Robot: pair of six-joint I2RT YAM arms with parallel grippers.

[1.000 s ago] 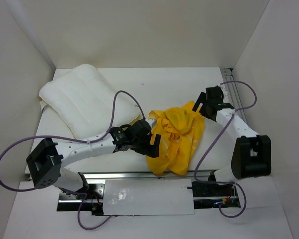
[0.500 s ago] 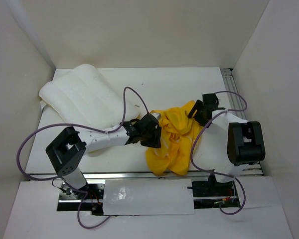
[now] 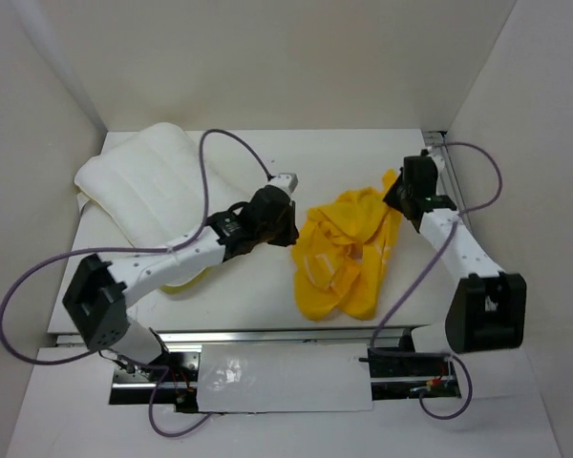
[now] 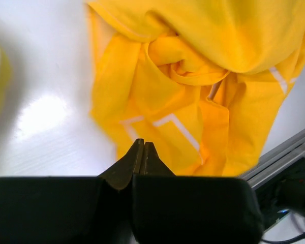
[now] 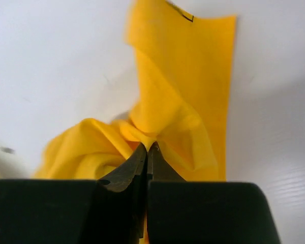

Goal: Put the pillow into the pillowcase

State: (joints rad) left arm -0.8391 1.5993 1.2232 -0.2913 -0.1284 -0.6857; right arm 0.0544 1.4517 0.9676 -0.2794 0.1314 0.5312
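The white pillow lies flat at the back left of the table. The yellow pillowcase is crumpled at centre right, apart from the pillow. My right gripper is shut on the pillowcase's upper right corner; a fold of the pillowcase bunches right at the closed tips of the right gripper. My left gripper is at the case's left edge. In the left wrist view the left gripper is shut, the pillowcase lies spread beyond it, and no cloth shows between the tips.
White walls enclose the table on three sides. A metal rail runs along the front edge and another rail along the right side. Purple cables loop above both arms.
Both grippers have gone from open to shut. The left arm swung up and toward the back, to the case's left edge. The right gripper moved up, and the pillowcase shifted up and right.
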